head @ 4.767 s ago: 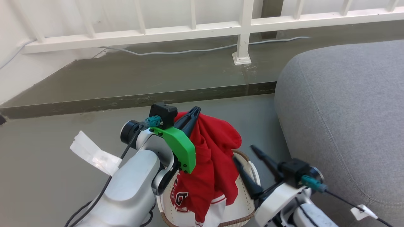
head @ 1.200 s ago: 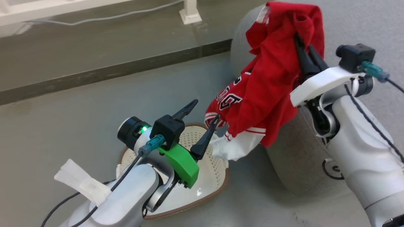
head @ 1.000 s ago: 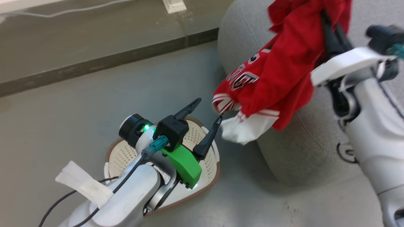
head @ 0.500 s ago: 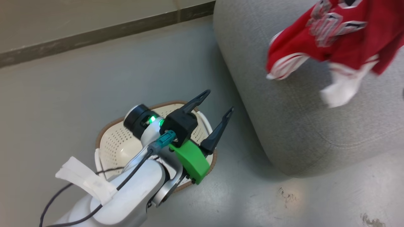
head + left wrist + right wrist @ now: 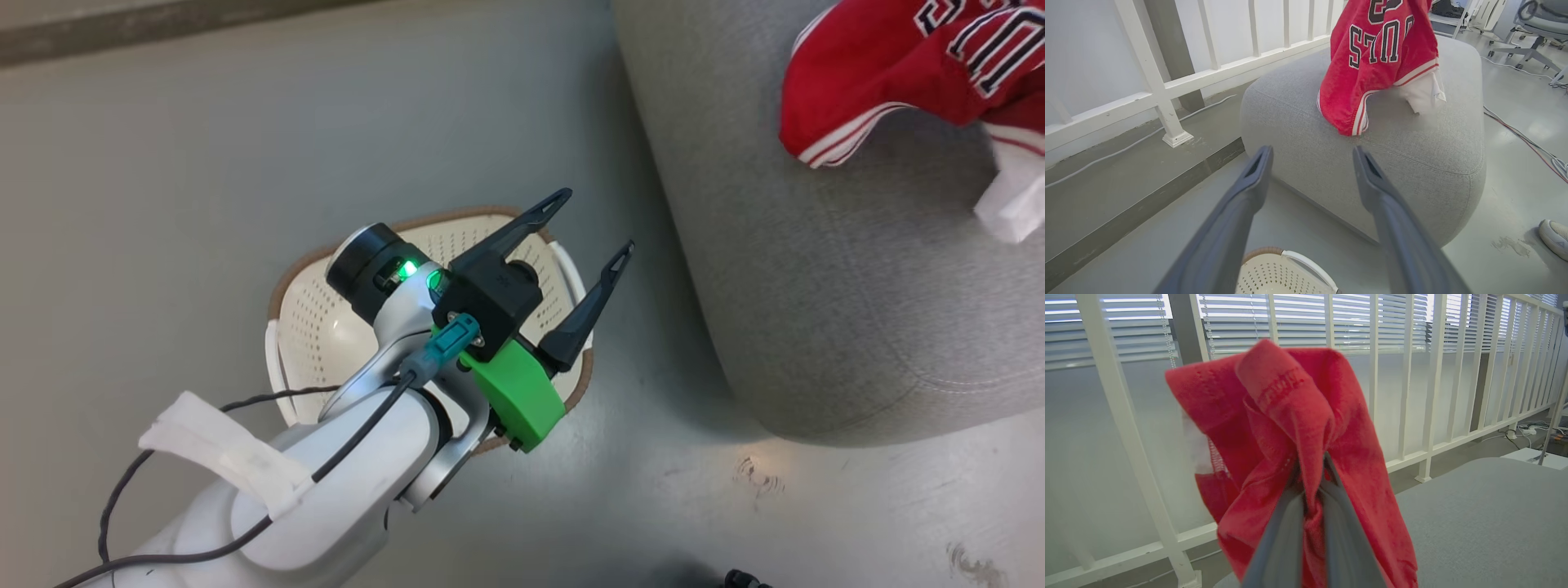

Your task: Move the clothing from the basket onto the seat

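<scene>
I'm starting at the left: bare grey floor (image 5: pixel 163 163), nothing lying on it there. In the left wrist view a white railing (image 5: pixel 1159 90) is running along a raised ledge, with a thin cable (image 5: pixel 1126 147) trailing under it.

The left gripper (image 5: pixel 598 219) is hovering over the basket (image 5: pixel 286 278), fingers spread wide and holding nothing. White tape (image 5: pixel 220 457) is wrapping that forearm, and a green bracket (image 5: pixel 514 392) is sitting behind the fingers. The basket is standing on the floor just beside the seat (image 5: pixel 816 286), and the part of its inside that I'm seeing looks bare.

Nothing is blocking the gap between the fingers and the seat's near side.

The clothing (image 5: pixel 865 73) is hanging over the seat top, well clear of the basket. The right gripper (image 5: pixel 1310 465) is pinching a bunched fold of it, fingers clamped tight. The red hem and the white cloth part (image 5: pixel 1423 92) are reaching down to the cushion; I cannot tell if they are resting on it.

Far right in the left wrist view, floor cables (image 5: pixel 1527 143) are running past the seat, a pale shoe (image 5: pixel 1555 241) is showing at the edge, and an office chair (image 5: pixel 1535 24) is standing behind.
</scene>
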Robot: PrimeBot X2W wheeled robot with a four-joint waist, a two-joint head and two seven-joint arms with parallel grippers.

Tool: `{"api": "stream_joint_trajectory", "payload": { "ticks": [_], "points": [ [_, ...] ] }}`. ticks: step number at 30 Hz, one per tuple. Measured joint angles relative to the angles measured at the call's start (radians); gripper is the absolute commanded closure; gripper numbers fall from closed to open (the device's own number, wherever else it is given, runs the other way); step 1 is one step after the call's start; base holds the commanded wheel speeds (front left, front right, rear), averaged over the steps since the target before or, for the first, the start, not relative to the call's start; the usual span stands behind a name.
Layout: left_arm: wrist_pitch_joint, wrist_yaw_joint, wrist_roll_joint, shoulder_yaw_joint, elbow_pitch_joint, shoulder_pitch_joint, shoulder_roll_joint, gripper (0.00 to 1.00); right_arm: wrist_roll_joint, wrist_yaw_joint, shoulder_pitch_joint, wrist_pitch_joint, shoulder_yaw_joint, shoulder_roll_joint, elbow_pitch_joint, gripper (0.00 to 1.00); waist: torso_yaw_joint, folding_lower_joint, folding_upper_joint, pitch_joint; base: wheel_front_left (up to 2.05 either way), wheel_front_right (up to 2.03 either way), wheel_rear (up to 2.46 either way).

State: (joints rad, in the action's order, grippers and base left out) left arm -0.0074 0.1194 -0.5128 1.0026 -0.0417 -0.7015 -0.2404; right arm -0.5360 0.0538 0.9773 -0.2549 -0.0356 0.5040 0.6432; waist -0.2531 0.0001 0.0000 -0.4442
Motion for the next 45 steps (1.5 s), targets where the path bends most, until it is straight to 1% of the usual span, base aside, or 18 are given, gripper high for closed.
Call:
{"api": "stream_joint_trajectory", "payload": {
  "ticks": [3, 9, 14, 15, 19, 22, 23, 24, 30, 33, 37, 42, 45],
  "points": [
    [0.007, 0.000, 0.002, -0.003, -0.005, 0.000, -0.002, 0.00, -0.003, 0.000, -0.028, 0.000, -0.003, -0.012, 0.045, 1.00, 0.013, 0.0001, 0.0000, -0.029, 0.00, 0.00, 0.00],
    [0.023, 0.000, 0.028, -0.003, -0.020, -0.011, -0.006, 0.00, -0.036, 0.000, -0.101, 0.000, 0.018, -0.063, 0.145, 1.00, 0.031, 0.0000, 0.0000, -0.082, 0.00, 0.00, 0.00],
    [0.025, 0.000, 0.037, -0.010, -0.026, -0.017, -0.025, 0.00, -0.070, -0.001, -0.112, 0.000, 0.030, -0.107, 0.207, 1.00, 0.033, 0.0000, 0.0000, -0.114, 0.00, 0.00, 0.00],
    [0.026, 0.000, 0.037, -0.010, -0.025, -0.017, -0.029, 0.00, -0.072, -0.006, -0.112, 0.000, 0.031, -0.113, 0.217, 1.00, 0.031, 0.0000, 0.0000, -0.117, 0.00, 0.00, 0.00],
    [0.029, 0.002, 0.038, -0.008, -0.025, -0.018, -0.029, 0.00, -0.081, -0.014, -0.118, 0.000, 0.040, -0.112, 0.258, 1.00, 0.025, 0.0000, 0.0000, -0.121, 0.00, 0.00, 0.00],
    [0.029, 0.002, 0.043, -0.008, -0.023, -0.019, -0.030, 0.00, -0.080, -0.022, -0.118, 0.000, 0.039, -0.116, 0.262, 1.00, 0.020, 0.0000, 0.0000, -0.114, 0.00, 0.00, 0.00],
    [0.028, 0.002, 0.042, -0.008, -0.022, -0.019, -0.030, 0.00, -0.077, -0.027, -0.118, 0.000, 0.036, -0.116, 0.262, 0.05, 0.019, 0.0000, 0.0000, -0.111, 0.00, 0.00, 0.00],
    [0.028, 0.002, 0.043, -0.008, -0.021, -0.019, -0.030, 0.00, -0.072, -0.027, -0.117, 0.000, 0.035, -0.116, 0.262, 0.00, 0.018, 0.0000, 0.0000, -0.107, 0.00, 0.00, 0.00],
    [0.015, 0.002, 0.041, -0.007, -0.004, -0.019, -0.029, 0.00, -0.040, -0.053, -0.118, 0.000, 0.011, -0.117, 0.265, 0.00, 0.013, 0.0000, 0.0000, -0.078, 0.00, 0.00, 0.00],
    [0.002, 0.001, 0.039, -0.008, -0.002, -0.018, -0.025, 0.00, -0.008, -0.057, -0.129, 0.000, -0.003, -0.118, 0.264, 0.00, 0.012, 0.0000, 0.0000, -0.059, 0.00, 0.00, 0.00],
    [-0.017, 0.002, 0.032, -0.020, 0.007, -0.015, -0.022, 0.00, 0.002, -0.065, -0.162, 0.000, -0.006, -0.121, 0.262, 0.00, 0.014, 0.0000, 0.0000, -0.031, 0.00, 0.00, 0.00],
    [-0.039, 0.002, 0.022, -0.035, 0.025, 0.005, -0.021, 0.00, 0.041, -0.082, -0.195, 0.000, -0.013, -0.128, 0.211, 0.00, 0.018, -0.0001, 0.0000, 0.010, 0.00, 0.00, 0.00],
    [-0.054, 0.002, 0.013, -0.054, 0.037, 0.037, -0.021, 0.00, 0.052, -0.100, -0.210, 0.000, -0.015, -0.143, 0.159, 0.00, 0.023, -0.0001, 0.0000, 0.036, 0.00, 0.00, 0.00]
  ]
}}
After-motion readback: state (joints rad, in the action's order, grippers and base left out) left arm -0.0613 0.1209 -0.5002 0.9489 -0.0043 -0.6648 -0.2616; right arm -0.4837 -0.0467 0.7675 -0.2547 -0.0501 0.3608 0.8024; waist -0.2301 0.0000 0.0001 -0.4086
